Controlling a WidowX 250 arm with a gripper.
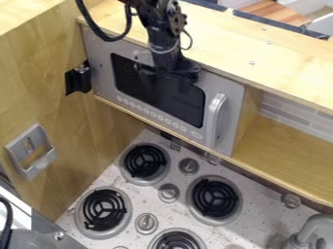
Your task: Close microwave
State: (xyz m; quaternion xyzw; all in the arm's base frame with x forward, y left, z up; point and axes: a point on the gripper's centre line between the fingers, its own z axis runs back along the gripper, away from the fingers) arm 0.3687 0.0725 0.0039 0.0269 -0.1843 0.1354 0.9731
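The gripper [170,72] hangs down from the top edge, over the upper middle of the microwave door, dark against the dark window. The silver microwave [101,68] sits under the wooden top, left of the open shelf. Its door [214,86] lies roughly flush with the cabinet front; whether a narrow gap remains at its edge I cannot tell. On the door's right side is a silver handle [214,119], to the right of and below the gripper and apart from it.
Below the microwave lies a speckled stovetop with black coil burners [214,198] and grey knobs [168,193]. A faucet [311,231] stands at the lower right. A grey holder [32,151] and a black bracket [78,79] are on the left wooden wall. The shelf [286,155] extends right.
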